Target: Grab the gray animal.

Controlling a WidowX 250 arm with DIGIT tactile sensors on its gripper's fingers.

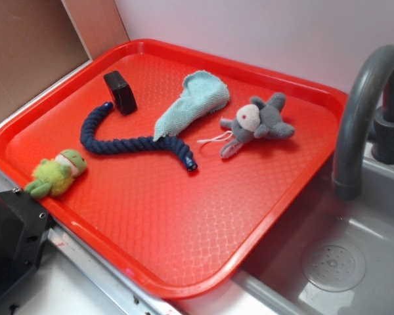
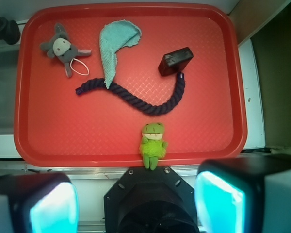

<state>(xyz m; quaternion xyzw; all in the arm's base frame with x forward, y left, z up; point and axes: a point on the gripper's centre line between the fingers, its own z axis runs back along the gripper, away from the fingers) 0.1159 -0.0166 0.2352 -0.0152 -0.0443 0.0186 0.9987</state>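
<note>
The red tray (image 1: 276, 216) served as the landmark and rested beside a gray sink (image 1: 354, 262) with a curved faucet (image 1: 361, 105). The gripper (image 2: 136, 204) hung off the tray's near edge, its two fingers (image 2: 218, 204) spread wide and grasping nothing. A dark blue rope (image 1: 118, 141) curved across the tray's middle. A light blue cloth (image 1: 194, 102) lay on the tray, its narrow end overlapping the rope. The gray animal (image 1: 259, 121) lay near the tray's corner closest to the faucet, a white string (image 1: 213, 139) looped beside it. A green frog plush (image 2: 153, 143) lay at the tray's near edge. A black block (image 1: 120, 92) touched one rope end.
</note>
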